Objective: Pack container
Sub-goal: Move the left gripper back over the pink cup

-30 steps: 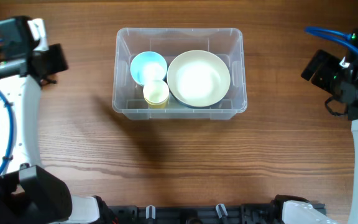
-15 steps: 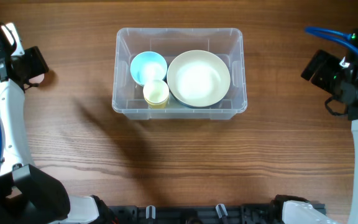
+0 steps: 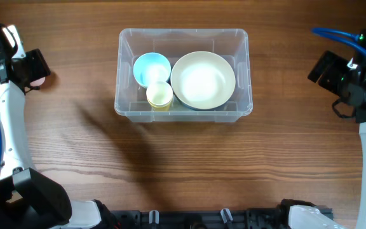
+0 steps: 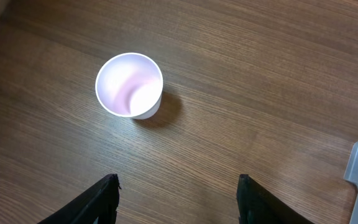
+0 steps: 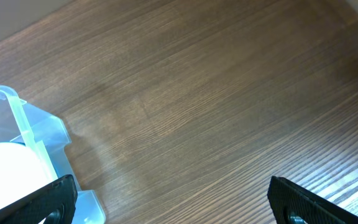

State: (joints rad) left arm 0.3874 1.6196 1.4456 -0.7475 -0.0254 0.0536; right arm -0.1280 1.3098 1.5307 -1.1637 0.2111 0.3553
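overhead, container [image 3: 183,31] holds bowls [image 3: 203,79], left wrist, pink cup [image 4: 129,85] upright

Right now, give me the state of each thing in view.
container: no lid, holds two bowls, one cup
big bowl: upright, empty
blue bowl: upright, empty
yellow cup: upright, empty
pink cup: upright, empty, on the table
left gripper: open, empty
right gripper: open, empty

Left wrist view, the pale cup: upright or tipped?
Upright. The cup shows its round open mouth facing up, empty inside, standing on the wood table, outside the container.
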